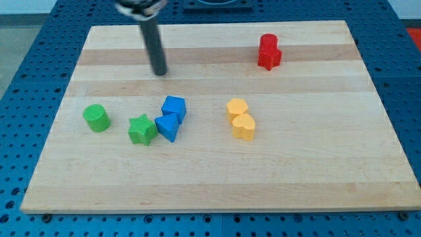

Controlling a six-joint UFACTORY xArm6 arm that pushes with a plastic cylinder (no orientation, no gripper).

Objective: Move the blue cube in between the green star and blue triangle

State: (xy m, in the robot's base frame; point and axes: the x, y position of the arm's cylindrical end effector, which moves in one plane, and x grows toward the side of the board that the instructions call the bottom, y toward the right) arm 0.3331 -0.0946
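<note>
Sitting below-right of my tip (160, 72), well apart: blue cube (174, 106)

Nothing here can be read: no lettering, number, label or brand shows on the wooden board (217, 178), on any of the coloured blocks lying upon it, or around it.

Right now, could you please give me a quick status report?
My tip at the view's top, clear of all blocks. Blue cube touching blue triangle, not between it and green star. Path open.
</note>
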